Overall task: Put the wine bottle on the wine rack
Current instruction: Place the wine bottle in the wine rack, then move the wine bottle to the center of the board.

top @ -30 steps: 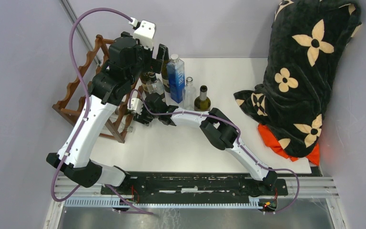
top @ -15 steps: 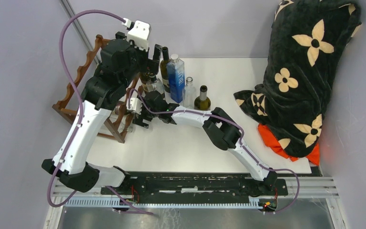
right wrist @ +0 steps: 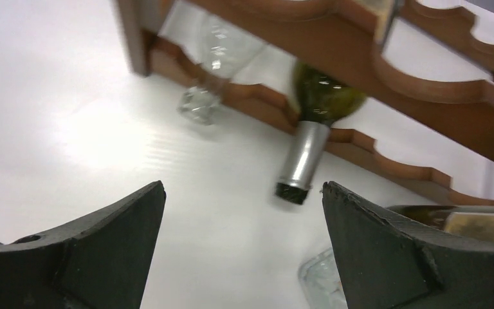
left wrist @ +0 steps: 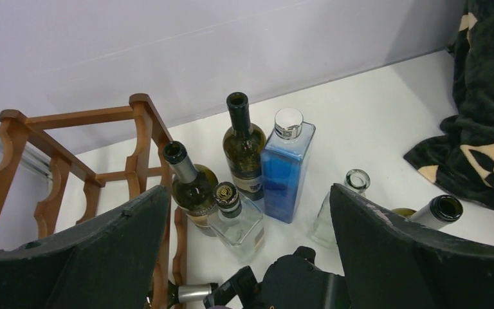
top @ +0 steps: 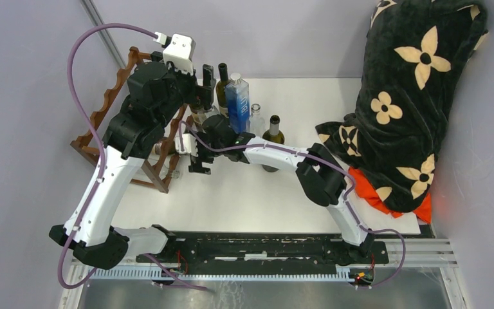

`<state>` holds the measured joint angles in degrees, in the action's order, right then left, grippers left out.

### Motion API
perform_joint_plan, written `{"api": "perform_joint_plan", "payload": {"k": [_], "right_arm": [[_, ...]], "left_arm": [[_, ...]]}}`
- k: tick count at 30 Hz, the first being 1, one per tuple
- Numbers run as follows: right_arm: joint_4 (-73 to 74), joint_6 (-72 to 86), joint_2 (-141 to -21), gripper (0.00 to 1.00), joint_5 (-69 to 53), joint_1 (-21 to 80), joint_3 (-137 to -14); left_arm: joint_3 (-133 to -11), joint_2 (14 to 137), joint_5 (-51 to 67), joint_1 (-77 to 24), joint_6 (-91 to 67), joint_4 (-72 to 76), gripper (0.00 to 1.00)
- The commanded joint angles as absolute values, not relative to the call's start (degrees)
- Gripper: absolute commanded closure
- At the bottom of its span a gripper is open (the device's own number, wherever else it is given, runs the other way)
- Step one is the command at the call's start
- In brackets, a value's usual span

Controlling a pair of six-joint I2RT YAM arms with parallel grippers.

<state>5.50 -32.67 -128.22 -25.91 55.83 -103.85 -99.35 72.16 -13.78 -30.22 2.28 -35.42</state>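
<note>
Now the right claw has opened wide, clear of the wine bottle on the wine rack; left claw wide.

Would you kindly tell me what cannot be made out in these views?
Top view: the left arm covers much of the wine rack, partly hiding the bottles in it.
Right wrist view: the green bottle has its body running behind a rack rail, and the clear bottle beside it is blurred.
Left wrist view: a black finger cuts off the base of the small clear bottle.
</note>
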Motion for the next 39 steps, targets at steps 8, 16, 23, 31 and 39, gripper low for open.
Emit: {"api": "perform_joint_plan", "payload": {"k": [8, 16, 23, 31, 39], "right_arm": [[24.82, -50.88, -114.09, 0.02, -43.62, 55.83, -93.51], [41.56, -64.42, -103.40, 0.02, -46.23, 55.31, -84.94], [53.98, -71.69, -94.09, 0.02, -47.01, 52.06, -83.70], [59.22, -71.52, -85.89, 0.02, -45.90, 47.17, -86.36], [60.07, -67.68, -79.24, 0.02, -48.53, 37.18, -88.15]], "left_arm": [[-98.97, 70.24, -12.73, -29.88, -3.69, -32.34, 0.00], [-94.50, 68.11, -12.66, -29.90, -7.22, -30.01, 0.00], [-89.49, 66.24, -10.49, -29.95, -10.33, -26.36, 0.00], [-83.45, 63.97, -7.71, -29.91, -17.28, -21.29, 0.00], [-77.15, 61.34, -3.81, -29.90, -26.89, -17.91, 0.00]]}}
